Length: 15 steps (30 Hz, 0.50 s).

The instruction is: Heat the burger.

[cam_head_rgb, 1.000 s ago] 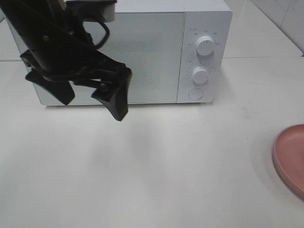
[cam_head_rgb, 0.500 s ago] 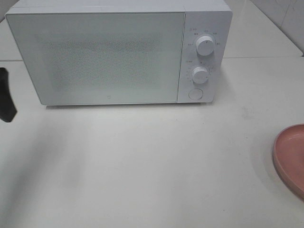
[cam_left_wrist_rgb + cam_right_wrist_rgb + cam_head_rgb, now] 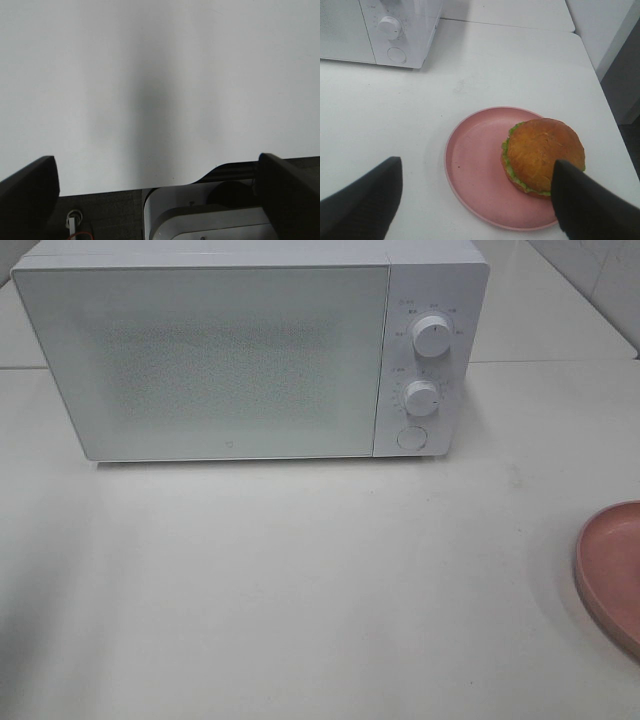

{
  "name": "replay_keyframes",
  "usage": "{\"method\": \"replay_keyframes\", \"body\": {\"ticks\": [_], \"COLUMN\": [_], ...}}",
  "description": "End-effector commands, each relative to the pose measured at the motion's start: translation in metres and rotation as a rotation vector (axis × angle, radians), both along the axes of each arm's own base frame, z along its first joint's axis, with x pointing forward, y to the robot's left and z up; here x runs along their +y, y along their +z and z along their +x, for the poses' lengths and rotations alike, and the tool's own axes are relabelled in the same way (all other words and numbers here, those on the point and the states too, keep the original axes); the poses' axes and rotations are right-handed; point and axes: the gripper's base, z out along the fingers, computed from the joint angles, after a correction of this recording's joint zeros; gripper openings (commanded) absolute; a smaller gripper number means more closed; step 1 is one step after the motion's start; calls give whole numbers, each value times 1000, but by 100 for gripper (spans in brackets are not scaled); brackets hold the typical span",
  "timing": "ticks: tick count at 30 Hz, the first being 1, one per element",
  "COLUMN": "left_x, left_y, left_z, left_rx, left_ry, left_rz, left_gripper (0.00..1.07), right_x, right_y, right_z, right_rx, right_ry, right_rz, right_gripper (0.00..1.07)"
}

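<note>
Spreading wide and white under everything, the table [image 3: 300,590] — giving both arms bare room to work. Standing at its far side with the door shut, the microwave [image 3: 250,350], its two knobs [image 3: 432,336] and round button [image 3: 411,438] facing forward on the right where a reach can get at them; judging from that closed door, no heating begun yet, with opening likely needed first. Sitting off to the right of the microwave and well apart from it, the pink plate [image 3: 485,165] — only its rim showing at the edge of the high view — keeping the food off the table and within the right arm's side. Resting on the plate, toward one side of it rather than the middle, the burger [image 3: 543,154], upright, bun on top, lettuce peeking out beneath. Hanging above plate and burger, the right claw [image 3: 475,205], jaws spread wide and gripping nothing, seemingly lined up for coming down around the bun. Hanging over bare table, the left claw [image 3: 155,200], jaws fully apart, likewise gripping nothing.
</note>
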Motion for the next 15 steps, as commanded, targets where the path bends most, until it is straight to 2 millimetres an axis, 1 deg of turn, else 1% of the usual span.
{"method": "replay_keyframes", "body": {"ticks": [1,2,3,4,5,6,8,10,12,13,15], "left_x": [2,2,2,3,3,3,3,4,4,4,4], "left_y": [-11,-11,-18,-21,-21,-28,-27,-27,-27,-24,-22], "left_z": [-19,-19,-30,-34,-34,-43,-47,-60,-63,-68,-70], "left_rx": [-53,-53,-77,-90,-90,-90,-98,-120,-129,-168,-187], "left_ry": [4,4,7,8,8,9,9,4,6,6,6], "left_rz": [5,5,5,4,4,4,5,7,8,6,5], "left_gripper": [100,100,100,100,100,100,100,100,100,100,100], "right_x": [-1,-1,-1,-1,-1,-1,-1,-1,-1,-1,-1], "right_y": [2,2,2,2,2,2,2,2,2,2,2], "right_z": [-4,-4,-4,-4,-4,-4,-4,-4,-4,-4,-4], "right_rx": [-45,-45,-45,-45,-45,-45,-45,-45,-45,-45,-45], "right_ry": [-3,-3,-3,-3,-3,-3,-3,-3,-3,-3,-3], "right_rz": [-6,-6,-6,-6,-6,-6,-6,-6,-6,-6,-6], "right_gripper": [75,75,75,75,75,75,75,75,75,75,75]}}
